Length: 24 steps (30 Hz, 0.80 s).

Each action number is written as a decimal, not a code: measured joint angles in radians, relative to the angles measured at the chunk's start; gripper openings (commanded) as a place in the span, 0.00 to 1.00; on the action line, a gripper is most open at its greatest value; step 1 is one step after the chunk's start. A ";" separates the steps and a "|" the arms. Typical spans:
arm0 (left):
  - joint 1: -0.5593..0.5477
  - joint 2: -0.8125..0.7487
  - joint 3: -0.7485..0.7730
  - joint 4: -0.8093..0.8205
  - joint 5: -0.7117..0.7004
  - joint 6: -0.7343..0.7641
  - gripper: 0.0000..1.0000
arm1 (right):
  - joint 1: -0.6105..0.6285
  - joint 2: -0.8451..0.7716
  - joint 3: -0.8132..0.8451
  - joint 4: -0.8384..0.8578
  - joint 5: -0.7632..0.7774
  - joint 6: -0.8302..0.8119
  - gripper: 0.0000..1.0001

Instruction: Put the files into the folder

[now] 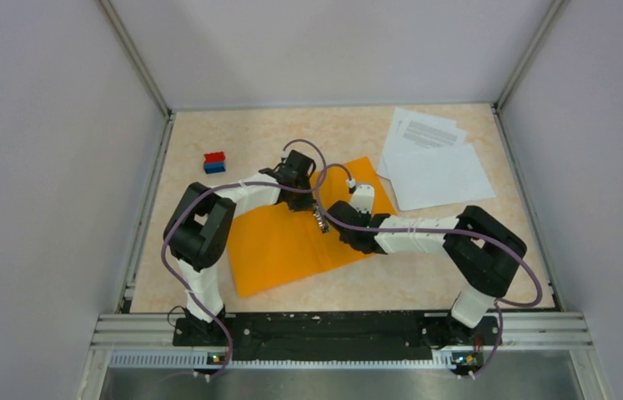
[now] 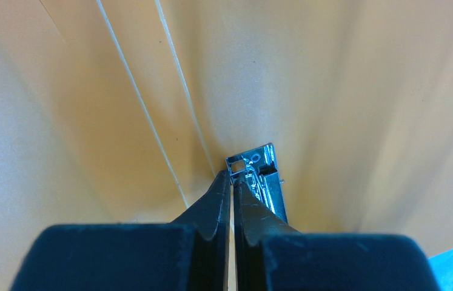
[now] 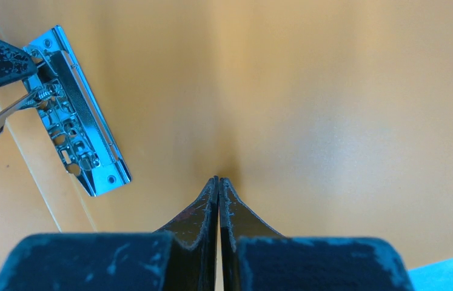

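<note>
The orange folder [image 1: 291,242] lies open in the middle of the table, with its metal clip [image 1: 319,218] showing on the inside. The files [image 1: 433,158], white sheets with some printed text, lie apart at the back right. My left gripper [image 1: 314,207] is shut, its tips [image 2: 232,179] touching the end of the clip [image 2: 266,167] at its lever. My right gripper [image 1: 338,212] is shut, its tips [image 3: 219,180] pressed on the bare inner face of the folder [image 3: 333,109], just right of the clip [image 3: 84,139]. Neither gripper holds paper.
A small red-and-blue block [image 1: 214,162] sits at the back left. Grey walls close in the table on the left, back and right. The arms' bases and a metal rail run along the near edge.
</note>
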 measured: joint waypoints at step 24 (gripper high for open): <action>-0.037 -0.089 0.074 -0.266 -0.056 0.075 0.25 | -0.106 -0.175 -0.034 0.081 -0.243 -0.089 0.11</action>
